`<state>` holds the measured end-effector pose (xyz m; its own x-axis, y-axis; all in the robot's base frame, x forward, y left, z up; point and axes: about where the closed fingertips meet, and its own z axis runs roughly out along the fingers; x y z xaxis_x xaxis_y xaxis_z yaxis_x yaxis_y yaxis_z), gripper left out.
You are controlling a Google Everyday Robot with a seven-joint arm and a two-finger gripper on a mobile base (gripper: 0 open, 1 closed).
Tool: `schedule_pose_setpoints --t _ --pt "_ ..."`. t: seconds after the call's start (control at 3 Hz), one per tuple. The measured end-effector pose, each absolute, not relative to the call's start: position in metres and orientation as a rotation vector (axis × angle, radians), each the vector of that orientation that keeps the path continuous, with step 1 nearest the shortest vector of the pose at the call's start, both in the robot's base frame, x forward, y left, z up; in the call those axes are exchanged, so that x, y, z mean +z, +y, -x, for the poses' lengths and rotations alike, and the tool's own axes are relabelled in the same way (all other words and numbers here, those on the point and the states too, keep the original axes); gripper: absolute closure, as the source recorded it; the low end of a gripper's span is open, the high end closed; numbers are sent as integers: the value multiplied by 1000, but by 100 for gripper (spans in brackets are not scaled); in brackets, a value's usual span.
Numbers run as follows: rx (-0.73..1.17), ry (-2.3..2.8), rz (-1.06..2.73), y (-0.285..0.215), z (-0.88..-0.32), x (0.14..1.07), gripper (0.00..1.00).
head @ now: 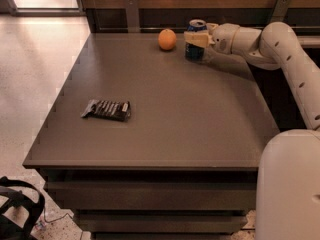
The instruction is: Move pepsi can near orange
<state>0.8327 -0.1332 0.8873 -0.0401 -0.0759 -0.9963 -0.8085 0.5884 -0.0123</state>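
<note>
The pepsi can (194,50), dark blue with a silver top, stands upright on the brown table (165,104) near its far edge. The orange (167,39) sits just left of the can, a small gap between them. My gripper (195,38) reaches in from the right on the white arm (270,44), and its cream fingers (196,38) are around the can's upper half, opening. The can's lower part shows below the fingers and rests on or just above the table.
A flat dark snack wrapper (106,109) lies on the table's left front part. A wooden wall panel with metal brackets (132,11) runs behind the table. My white base (287,184) fills the lower right. A black object (17,209) sits on the floor at lower left.
</note>
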Motion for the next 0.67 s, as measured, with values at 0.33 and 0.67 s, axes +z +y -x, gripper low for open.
schedule_pose_setpoints --t 0.33,0.67 --pt "705 1513 784 -130 -833 887 36" --pt "709 1513 787 -126 -834 886 14"
